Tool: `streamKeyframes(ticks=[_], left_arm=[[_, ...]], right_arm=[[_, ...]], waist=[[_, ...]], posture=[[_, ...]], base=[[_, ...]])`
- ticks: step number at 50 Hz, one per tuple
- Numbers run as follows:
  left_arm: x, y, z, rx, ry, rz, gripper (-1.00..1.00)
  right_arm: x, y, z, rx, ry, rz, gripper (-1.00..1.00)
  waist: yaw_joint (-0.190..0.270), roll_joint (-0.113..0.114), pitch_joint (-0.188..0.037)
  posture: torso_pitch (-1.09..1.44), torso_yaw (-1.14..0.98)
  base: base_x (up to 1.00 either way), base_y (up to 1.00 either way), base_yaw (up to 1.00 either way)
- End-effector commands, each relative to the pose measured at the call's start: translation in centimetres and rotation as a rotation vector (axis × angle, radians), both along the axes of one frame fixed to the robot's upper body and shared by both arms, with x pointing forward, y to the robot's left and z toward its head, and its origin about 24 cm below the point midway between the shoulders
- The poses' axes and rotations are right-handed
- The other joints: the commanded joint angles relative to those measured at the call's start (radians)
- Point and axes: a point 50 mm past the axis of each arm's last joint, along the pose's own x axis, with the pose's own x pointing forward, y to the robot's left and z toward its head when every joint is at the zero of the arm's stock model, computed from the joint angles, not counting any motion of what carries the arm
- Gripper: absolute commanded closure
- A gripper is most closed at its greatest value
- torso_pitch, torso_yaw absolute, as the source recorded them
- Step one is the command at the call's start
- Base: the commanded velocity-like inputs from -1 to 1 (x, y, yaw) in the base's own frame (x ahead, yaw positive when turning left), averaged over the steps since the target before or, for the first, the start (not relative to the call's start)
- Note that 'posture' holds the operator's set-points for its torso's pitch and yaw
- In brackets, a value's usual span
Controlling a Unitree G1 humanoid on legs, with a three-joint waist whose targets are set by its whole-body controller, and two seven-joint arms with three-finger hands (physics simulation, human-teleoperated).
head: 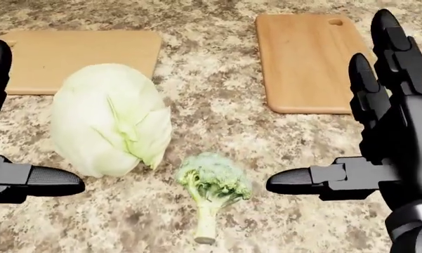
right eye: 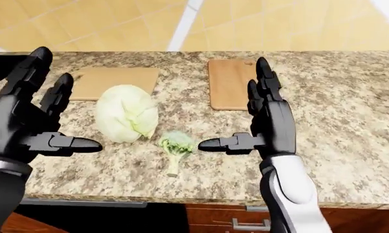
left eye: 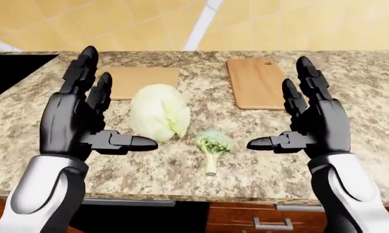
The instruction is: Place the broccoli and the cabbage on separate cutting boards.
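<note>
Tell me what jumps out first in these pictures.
Two black robot hands, left hand and right hand, hang open over a speckled counter. Between them lie a pale cabbage and, to its right, a small broccoli. Two bare wooden cutting boards lie above them in the left-eye view.
</note>
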Motion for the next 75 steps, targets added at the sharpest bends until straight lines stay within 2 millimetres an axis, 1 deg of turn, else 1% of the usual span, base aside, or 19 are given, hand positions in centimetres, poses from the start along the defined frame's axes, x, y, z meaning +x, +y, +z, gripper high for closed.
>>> streamKeyframes(ticks=[1, 2, 4, 5, 6, 9, 15, 18, 20, 27, 33, 37, 45, 62, 64, 66, 70, 74, 75], left_arm=[[-0.9, 0.3, 1.8, 0.014, -0.124, 0.031, -1.00], [-1.0, 0.4, 1.9, 0.014, -0.126, 0.032, -1.00], [-1.1, 0.5, 1.9, 0.014, -0.129, 0.036, -1.00], [-1.2, 0.6, 2.0, 0.013, -0.130, 0.037, -1.00], [-1.2, 0.7, 2.0, 0.013, -0.131, 0.038, -1.00], [-1.4, 0.7, 2.0, 0.012, -0.132, 0.040, -1.00], [-1.6, 1.0, 2.2, 0.011, -0.135, 0.044, -1.00], [-1.6, 1.0, 2.2, 0.010, -0.135, 0.045, -1.00], [-1.5, 1.1, 2.2, 0.010, -0.134, 0.047, -1.00], [-1.6, 0.8, 2.6, 0.015, -0.140, 0.041, -1.00], [-1.7, 0.9, 2.5, 0.016, -0.140, 0.042, -1.00], [-1.7, 1.0, 2.3, 0.014, -0.139, 0.043, -1.00], [-1.7, 1.0, 2.3, 0.012, -0.139, 0.043, -1.00], [-2.0, 1.2, 2.3, 0.010, -0.143, 0.046, -1.00], [-2.1, 1.2, 2.4, 0.011, -0.144, 0.046, -1.00], [-2.1, 1.2, 2.4, 0.010, -0.146, 0.047, -1.00], [-2.3, 1.2, 2.6, 0.009, -0.148, 0.047, -1.00], [-2.3, 1.2, 2.6, 0.008, -0.150, 0.047, -1.00], [-2.3, 1.2, 2.6, 0.008, -0.150, 0.047, -1.00]], right_arm=[[-1.0, 0.6, 2.0, -0.011, -0.140, 0.034, -1.00], [-1.2, 0.6, 2.1, -0.012, -0.143, 0.036, -1.00], [-1.3, 0.6, 2.3, -0.016, -0.150, 0.039, -1.00], [-1.4, 0.6, 2.3, -0.016, -0.152, 0.039, -1.00], [-1.4, 0.6, 2.3, -0.016, -0.152, 0.040, -1.00], [-1.6, 0.7, 2.5, -0.028, -0.156, 0.046, -1.00], [-2.3, 0.6, 2.8, -0.091, -0.155, 0.076, -1.00], [-2.4, 0.5, 2.4, -0.135, -0.134, 0.100, -1.00], [-2.5, 1.0, 2.2, -0.176, -0.135, 0.144, -1.00], [-2.7, 2.8, 1.6, -0.286, -0.130, 0.237, -1.00], [-2.8, 3.9, 1.0, -0.326, -0.113, 0.245, -1.00], [-2.2, 4.5, 0.4, -0.342, -0.078, 0.251, -1.00], [-1.0, 5.3, -0.1, -0.363, -0.048, 0.243, -1.00], [-0.7, 6.2, -1.3, -0.401, -0.019, 0.267, -1.00], [-0.7, 6.3, -1.4, -0.410, -0.017, 0.270, -0.94], [-0.7, 6.4, -1.5, -0.418, -0.016, 0.274, -0.69], [-0.7, 6.6, -1.7, -0.430, -0.012, 0.281, -0.73], [-0.6, 6.7, -2.0, -0.443, -0.008, 0.284, -0.65], [-0.6, 6.7, -2.1, -0.448, -0.008, 0.286, -0.67]], waist=[[0.001, -0.004, -0.027], [0.001, 0.004, -0.039], [-0.006, 0.025, -0.034], [-0.011, 0.044, -0.037], [-0.013, 0.029, -0.031], [-0.011, 0.027, -0.044], [-0.007, 0.018, -0.044], [-0.006, 0.017, -0.043], [-0.006, 0.017, -0.042], [-0.008, 0.021, -0.041], [-0.011, 0.027, -0.038], [-0.011, 0.032, -0.038], [-0.012, 0.039, -0.039], [-0.011, 0.046, -0.044], [-0.011, 0.046, -0.044], [-0.011, 0.046, -0.045], [-0.011, 0.047, -0.045], [-0.011, 0.048, -0.046], [-0.012, 0.048, -0.046]], posture=[[0.00, 0.00], [0.00, 0.00], [0.00, 0.00], [0.00, 0.00], [0.00, 0.00], [0.00, 0.00], [0.00, 0.00], [0.00, 0.00], [0.00, 0.00], [0.00, 0.00], [0.00, 0.00], [0.00, 0.00], [0.00, 0.00], [0.00, 0.00], [0.00, 0.00], [0.00, 0.00], [0.00, 0.00], [0.00, 0.00], [0.00, 0.00]], base=[[0.00, 0.00, 0.00], [0.00, 0.00, 0.00], [0.00, 0.00, 0.00], [0.00, 0.00, 0.00], [0.00, 0.00, 0.00], [0.00, 0.00, 0.00], [0.00, 0.00, 0.00], [0.00, 0.00, 0.00], [0.00, 0.00, 0.00], [0.00, 0.00, 0.00], [0.00, 0.00, 0.00], [0.00, 0.00, 0.00], [0.00, 0.00, 0.00], [0.00, 0.00, 0.00], [0.00, 0.00, 0.00], [0.00, 0.00, 0.00], [0.00, 0.00, 0.00], [0.00, 0.00, 0.00], [0.00, 0.00, 0.00]])
